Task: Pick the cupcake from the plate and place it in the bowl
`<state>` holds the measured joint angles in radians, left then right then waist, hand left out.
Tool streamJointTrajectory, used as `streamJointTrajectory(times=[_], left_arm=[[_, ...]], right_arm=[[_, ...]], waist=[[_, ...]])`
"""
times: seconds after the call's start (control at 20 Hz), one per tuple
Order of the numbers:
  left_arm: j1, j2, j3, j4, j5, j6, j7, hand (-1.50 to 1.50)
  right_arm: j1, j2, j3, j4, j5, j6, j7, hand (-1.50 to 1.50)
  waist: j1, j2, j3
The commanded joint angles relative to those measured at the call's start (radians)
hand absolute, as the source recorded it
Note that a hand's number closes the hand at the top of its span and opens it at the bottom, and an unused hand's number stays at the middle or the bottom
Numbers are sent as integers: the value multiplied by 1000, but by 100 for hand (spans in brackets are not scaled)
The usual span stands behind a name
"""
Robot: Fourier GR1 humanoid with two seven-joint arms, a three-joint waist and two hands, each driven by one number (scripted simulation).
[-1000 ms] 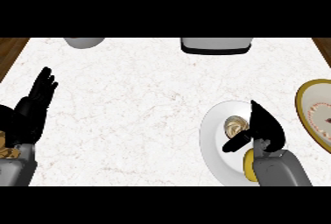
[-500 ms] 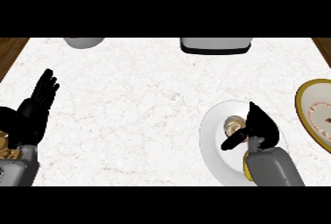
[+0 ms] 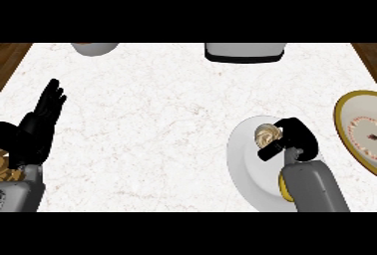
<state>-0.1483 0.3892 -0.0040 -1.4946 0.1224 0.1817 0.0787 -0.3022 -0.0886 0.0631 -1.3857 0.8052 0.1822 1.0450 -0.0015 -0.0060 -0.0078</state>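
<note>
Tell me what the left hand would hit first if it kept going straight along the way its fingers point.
The left hand rests open at the view's left, fingers pointing up and slightly right. That line crosses bare counter and probably reaches the grey object at the top edge first, though height is unclear.

no readable text, labels, brands, numbers or signs anywhere

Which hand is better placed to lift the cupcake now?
The right hand. Its fingers curl round the cupcake on the plate, and the bowl lies just to its right. The left hand rests open at the far left.
</note>
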Motion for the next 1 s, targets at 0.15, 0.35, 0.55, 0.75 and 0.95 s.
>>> streamJointTrajectory(times=[0.15,0.35,0.55,0.75,0.95], left_arm=[[30,-4,38,-63,5,-48,24,0],[25,-5,35,-49,-24,-37,20,0],[17,-27,19,-30,-17,-25,30,0],[26,-16,44,-29,-25,-4,29,0],[85,-21,43,-54,-25,-9,14,0]], right_arm=[[-6,45,4,58,45,-51,9,150],[54,-40,55,25,52,4,-175,150],[113,-132,317,-81,25,171,-566,150],[202,-304,435,-244,43,175,-838,150],[334,-543,333,-471,18,84,-1033,150]], waist=[[5,5,8],[2,4,8],[9,-8,9],[-30,-16,10],[-54,-15,9]])
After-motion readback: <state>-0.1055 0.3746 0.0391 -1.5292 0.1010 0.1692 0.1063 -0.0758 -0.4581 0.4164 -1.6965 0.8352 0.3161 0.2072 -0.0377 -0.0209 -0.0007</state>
